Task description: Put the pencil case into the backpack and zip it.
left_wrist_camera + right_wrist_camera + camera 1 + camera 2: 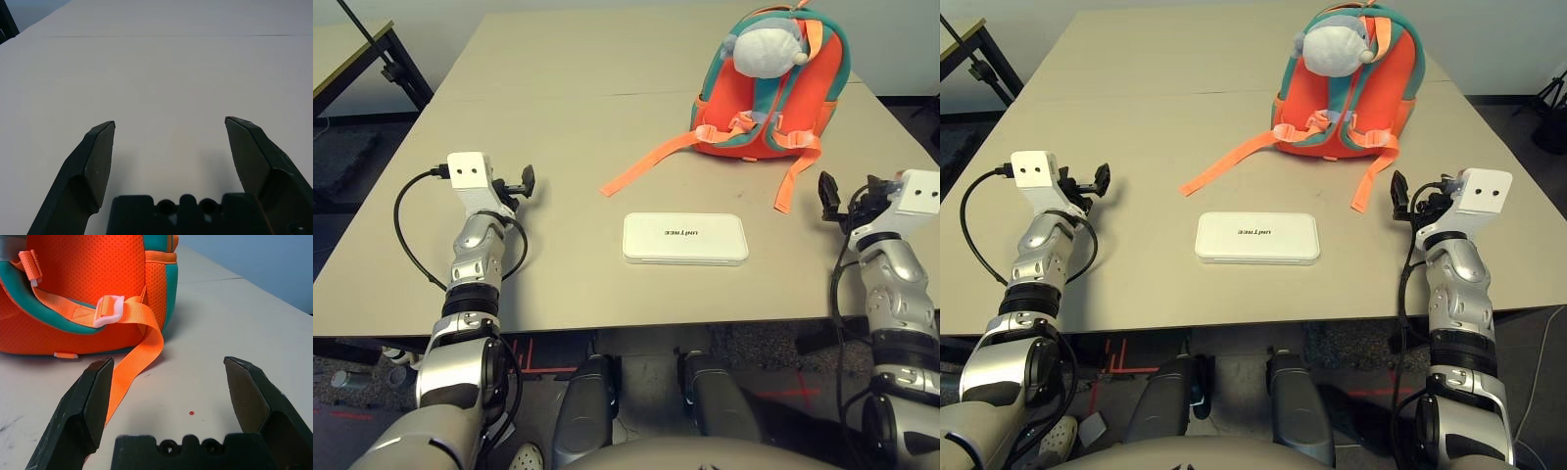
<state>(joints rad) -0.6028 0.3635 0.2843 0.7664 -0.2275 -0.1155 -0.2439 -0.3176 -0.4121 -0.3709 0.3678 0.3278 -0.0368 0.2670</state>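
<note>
I see the case (pixel 685 238) lying flat on the worktop (pixel 558 127), midway between my arms. The backpack (pixel 773 88) sits behind it, straps trailing toward me. My left gripper (pixel 168 147) is spread over bare worktop; my right gripper (pixel 166 382) is spread too, pointing at a strap (pixel 132 357).

The pencil case (pixel 685 238), a flat white rectangular box with rounded corners and small dark lettering on its lid, lay closed and flat near the table's front edge, long side across the robot's view. The backpack (pixel 766 93), orange with teal trim, stood farther back and to the right with its strap side facing the robot, a grey-white plush pouch (pixel 767 49) resting at its top. Its light orange straps (pixel 650 163) trailed loose over the tabletop toward the case without reaching it.
</note>
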